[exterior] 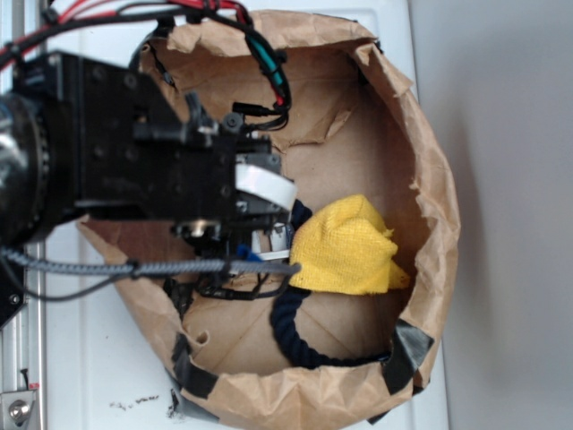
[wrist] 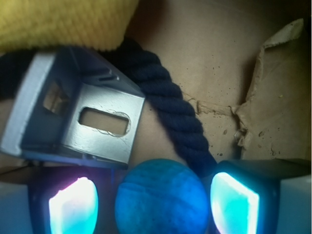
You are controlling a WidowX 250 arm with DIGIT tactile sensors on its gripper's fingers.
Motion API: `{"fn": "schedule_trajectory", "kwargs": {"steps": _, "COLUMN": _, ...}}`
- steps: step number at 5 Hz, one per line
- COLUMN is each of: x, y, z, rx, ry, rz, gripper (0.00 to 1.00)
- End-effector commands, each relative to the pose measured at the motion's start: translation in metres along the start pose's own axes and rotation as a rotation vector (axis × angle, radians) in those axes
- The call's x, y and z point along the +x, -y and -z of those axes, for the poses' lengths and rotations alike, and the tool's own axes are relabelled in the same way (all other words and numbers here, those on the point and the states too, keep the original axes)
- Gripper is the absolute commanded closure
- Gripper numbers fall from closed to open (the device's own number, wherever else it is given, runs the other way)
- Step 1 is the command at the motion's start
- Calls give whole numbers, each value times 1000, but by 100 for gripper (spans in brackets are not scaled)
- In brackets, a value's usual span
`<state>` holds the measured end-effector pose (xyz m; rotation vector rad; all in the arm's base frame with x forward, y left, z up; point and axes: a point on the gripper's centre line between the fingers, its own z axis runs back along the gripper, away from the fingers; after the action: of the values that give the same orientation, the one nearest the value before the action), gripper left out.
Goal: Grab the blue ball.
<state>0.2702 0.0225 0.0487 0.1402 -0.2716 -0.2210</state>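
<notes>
The blue ball (wrist: 162,197) is a turquoise, slightly textured sphere lying on the brown paper floor at the bottom of the wrist view. My gripper (wrist: 154,197) is open and straddles it. The left pad (wrist: 73,204) and the right pad (wrist: 233,202) glow cyan on either side, each with a narrow gap to the ball. In the exterior view the gripper (exterior: 262,240) reaches down inside the paper bag (exterior: 430,188), and the arm hides the ball there.
A grey metal block (wrist: 78,117) with a slot lies just beyond the ball and left pad. The dark navy rope (wrist: 180,117) runs diagonally past the ball to the right pad. A yellow cloth (exterior: 345,246) lies beyond the rope (exterior: 295,336). Bag walls surround everything.
</notes>
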Motion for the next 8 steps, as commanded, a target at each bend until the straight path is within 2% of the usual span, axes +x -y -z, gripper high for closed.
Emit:
{"fn": "schedule_trajectory", "kwargs": {"steps": 1, "x": 3, "y": 15, "z": 9, "rx": 63, "ry": 88, "rz": 48, "gripper": 0}}
{"fn": "schedule_trajectory", "kwargs": {"steps": 2, "x": -2, "y": 17, "z": 10, "rx": 62, "ry": 93, "rz": 77, "gripper": 0}}
{"fn": "schedule_trajectory", "kwargs": {"steps": 3, "x": -1, "y": 13, "z": 7, "rx": 37, "ry": 67, "rz": 51, "gripper": 100}}
{"fn": "schedule_trajectory", "kwargs": {"steps": 5, "x": -5, "y": 10, "z": 5, "rx": 37, "ry": 103, "rz": 47, "gripper": 100}}
{"fn": "schedule_trajectory", "kwargs": {"steps": 7, "x": -5, "y": 5, "z": 1, "rx": 37, "ry": 108, "rz": 37, "gripper": 100}}
{"fn": "schedule_trajectory", "kwargs": {"steps": 8, "x": 3, "y": -13, "z": -31, "rx": -49, "ry": 64, "rz": -11, "gripper": 100}}
